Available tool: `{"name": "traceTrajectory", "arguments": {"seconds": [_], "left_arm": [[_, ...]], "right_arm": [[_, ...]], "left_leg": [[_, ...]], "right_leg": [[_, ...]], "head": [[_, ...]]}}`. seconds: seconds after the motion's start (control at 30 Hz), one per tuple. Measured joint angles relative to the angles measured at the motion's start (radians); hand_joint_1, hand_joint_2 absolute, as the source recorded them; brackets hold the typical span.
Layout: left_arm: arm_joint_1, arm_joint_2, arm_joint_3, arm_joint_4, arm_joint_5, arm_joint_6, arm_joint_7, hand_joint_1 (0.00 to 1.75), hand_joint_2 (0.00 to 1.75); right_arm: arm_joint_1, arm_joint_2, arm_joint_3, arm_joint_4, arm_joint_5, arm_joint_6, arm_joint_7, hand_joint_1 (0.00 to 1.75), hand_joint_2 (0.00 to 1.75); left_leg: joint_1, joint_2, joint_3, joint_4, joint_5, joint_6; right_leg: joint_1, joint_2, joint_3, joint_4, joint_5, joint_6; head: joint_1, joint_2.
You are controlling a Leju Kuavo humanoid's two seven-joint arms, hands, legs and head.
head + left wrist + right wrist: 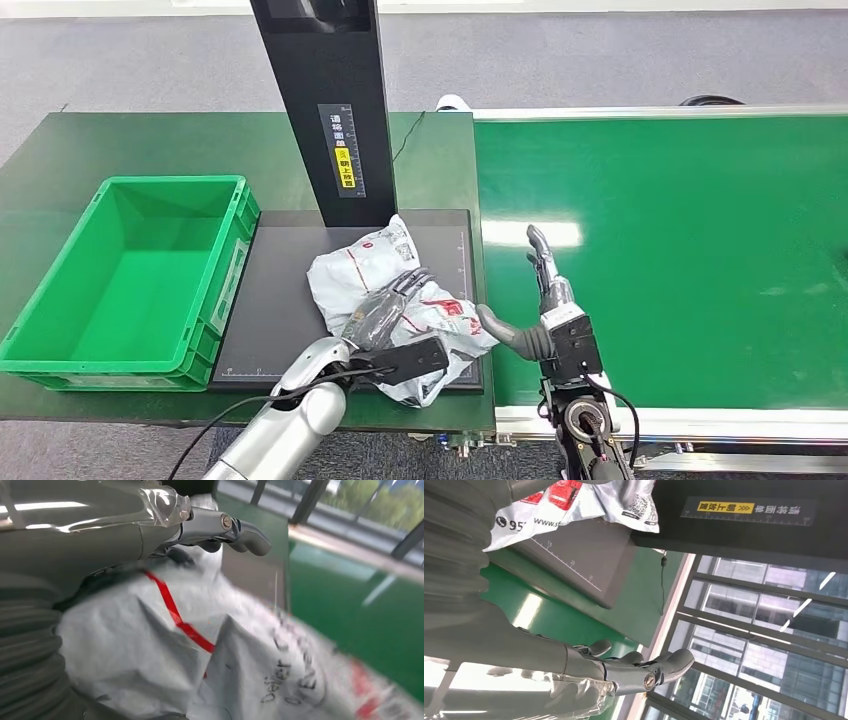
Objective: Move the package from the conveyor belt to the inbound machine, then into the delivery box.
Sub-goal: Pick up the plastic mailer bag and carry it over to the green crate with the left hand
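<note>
I see my left hand (385, 312) gripping the package (395, 300) on the scanner plate (275, 300); my right hand (540, 300), beside the plate, is spread, holding nothing.

The package (395, 290) was a crinkled, slightly shiny white plastic mailer bag with red and black print. It lay on the inbound machine (285, 300), whose flat platform looked matt black and smooth. The conveyor belt (680, 250) had a smooth green surface, glossy enough to mirror ceiling lights. The delivery box (125, 285) was bright green moulded plastic. The left arm (300, 420) was polished silver metal; the right hand (545, 310) had grey, smooth-looking fingers.
</note>
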Motion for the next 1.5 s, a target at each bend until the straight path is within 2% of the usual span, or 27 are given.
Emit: {"name": "traceTrajectory", "arguments": {"seconds": [0.1, 0.13, 0.4, 0.8, 1.03, 1.33, 1.5], "left_arm": [[-0.028, -0.005, -0.012, 0.065, -0.015, -0.017, 0.004, 1.65, 1.75], [-0.034, -0.007, -0.015, 0.080, -0.020, -0.020, 0.005, 1.71, 1.75], [-0.065, -0.013, -0.024, 0.128, -0.051, -0.020, 0.003, 1.75, 1.75], [-0.045, -0.010, -0.003, 0.107, -0.057, 0.107, -0.046, 1.75, 1.75], [0.008, 0.007, 0.009, 0.039, -0.151, 0.315, -0.079, 1.75, 1.75], [0.073, 0.052, 0.015, -0.117, -0.233, 0.584, -0.220, 1.75, 1.75], [0.107, 0.088, 0.020, -0.226, -0.258, 0.676, -0.271, 1.75, 1.75]], "right_arm": [[0.003, 0.003, -0.008, 0.000, -0.002, 0.001, 0.008, 0.00, 1.75], [0.004, 0.004, -0.012, 0.000, -0.002, 0.001, 0.012, 0.00, 1.75], [0.032, 0.009, -0.033, -0.010, -0.001, 0.011, 0.030, 0.00, 1.75], [0.083, 0.020, -0.058, -0.050, 0.006, 0.031, 0.032, 0.00, 1.75], [0.084, 0.021, -0.067, -0.050, 0.004, 0.033, 0.027, 0.00, 1.75], [0.083, 0.017, -0.072, -0.050, -0.015, 0.041, 0.018, 0.00, 1.75], [0.083, 0.010, -0.072, -0.050, -0.032, 0.041, 0.007, 0.00, 1.75]], "left_leg": [[0.000, 0.000, 0.000, 0.000, 0.000, 0.000], [0.000, 0.000, 0.000, 0.000, 0.000, 0.000], [0.000, 0.000, 0.004, 0.000, 0.000, 0.000], [0.000, 0.000, 0.004, 0.000, 0.000, 0.000], [0.000, 0.000, 0.002, 0.000, 0.000, 0.000], [0.000, 0.000, -0.001, 0.000, 0.000, 0.000], [0.000, 0.000, -0.001, 0.000, 0.000, 0.000]], "right_leg": [[0.000, 0.000, 0.000, 0.000, 0.000, 0.000], [0.000, 0.000, 0.000, 0.000, 0.000, 0.000], [0.000, 0.000, 0.005, 0.000, 0.000, 0.000], [0.000, 0.000, 0.005, 0.000, 0.000, 0.000], [0.000, 0.000, 0.002, 0.000, 0.000, 0.000], [0.000, 0.000, 0.000, 0.000, 0.000, 0.000], [0.000, 0.000, -0.001, 0.000, 0.000, 0.000]], "head": [[0.000, 0.000], [0.000, 0.000], [0.000, 0.000], [0.000, 0.000], [0.000, 0.000], [0.000, 0.000], [0.000, 0.000]]}}
